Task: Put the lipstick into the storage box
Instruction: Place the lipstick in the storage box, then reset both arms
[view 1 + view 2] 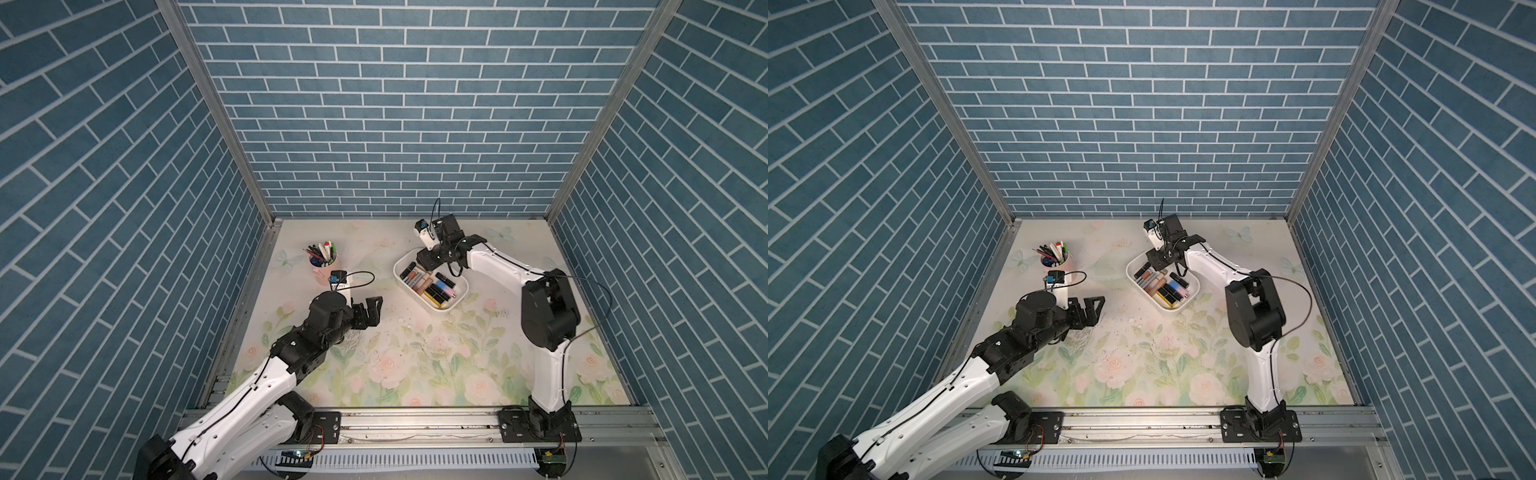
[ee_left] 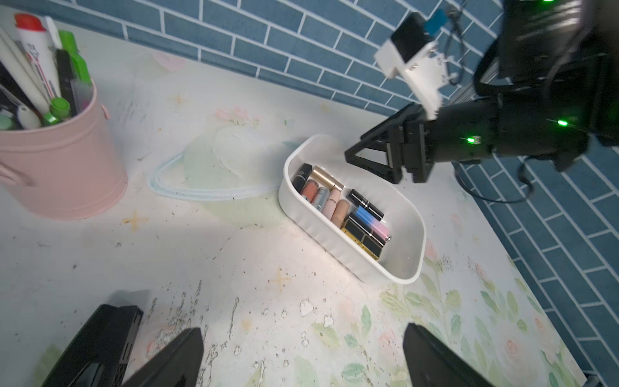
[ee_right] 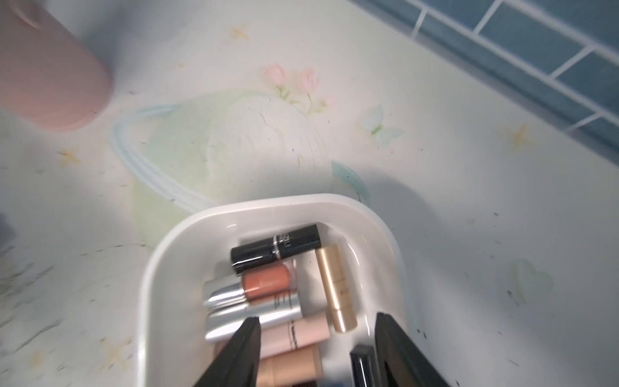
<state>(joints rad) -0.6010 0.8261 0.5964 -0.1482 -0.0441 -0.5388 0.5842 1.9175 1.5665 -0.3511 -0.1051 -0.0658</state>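
The white storage box (image 1: pixel 413 297) (image 1: pixel 1146 297) sits at the back middle of the floral table and holds several lipsticks (image 1: pixel 432 286) (image 2: pixel 338 207) lying side by side. My right gripper (image 1: pixel 428 259) (image 2: pixel 355 147) hangs over the box's far end. In the right wrist view it (image 3: pixel 316 320) is open, its jaws apart above the lipsticks and gripping nothing. A gold lipstick (image 3: pixel 336 288) lies on the box floor (image 3: pixel 160 254) just ahead of the fingers. My left gripper (image 1: pixel 372 309) (image 2: pixel 303 330) is open high over bare table, left of the box.
A pink pen cup (image 1: pixel 326 272) (image 2: pixel 63 160) full of pens and markers stands at the back left, close behind my left wrist. Blue brick walls enclose the table on three sides. A metal rail (image 1: pixel 415 424) runs along the front edge.
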